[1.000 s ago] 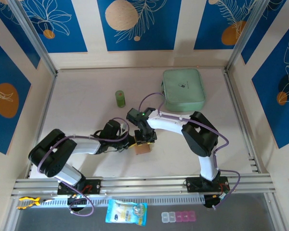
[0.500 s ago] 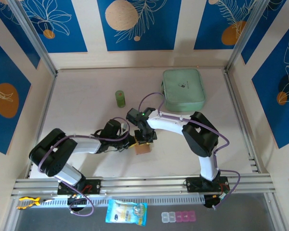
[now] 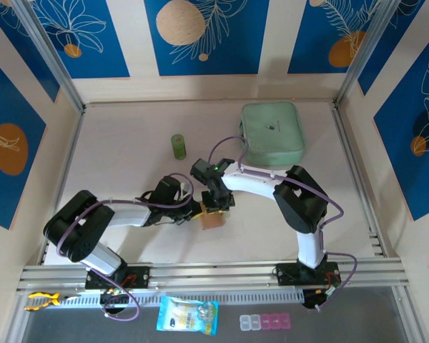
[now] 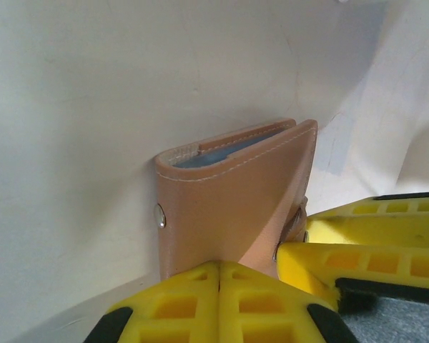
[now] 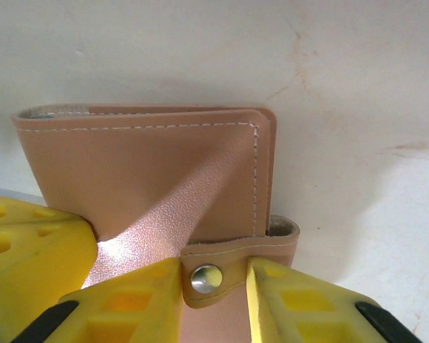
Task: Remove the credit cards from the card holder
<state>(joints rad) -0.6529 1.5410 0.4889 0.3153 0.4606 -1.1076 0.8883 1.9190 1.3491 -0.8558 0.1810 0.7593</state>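
My right claw (image 5: 214, 277) straddles the snap tab (image 5: 232, 251) and seems to pinch its edges. My left claw (image 4: 218, 279) is pressed together at the 9 o'clock edge of the card holder (image 4: 229, 200). The holder is folded, with the credit cards (image 4: 225, 148) peeking out at 12 o'clock. I'd peel the tab slowly towards 3 o'clock while the left claw braces.

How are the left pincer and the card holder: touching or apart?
Touching. The left wrist view shows the left pincer shut on the card holder.
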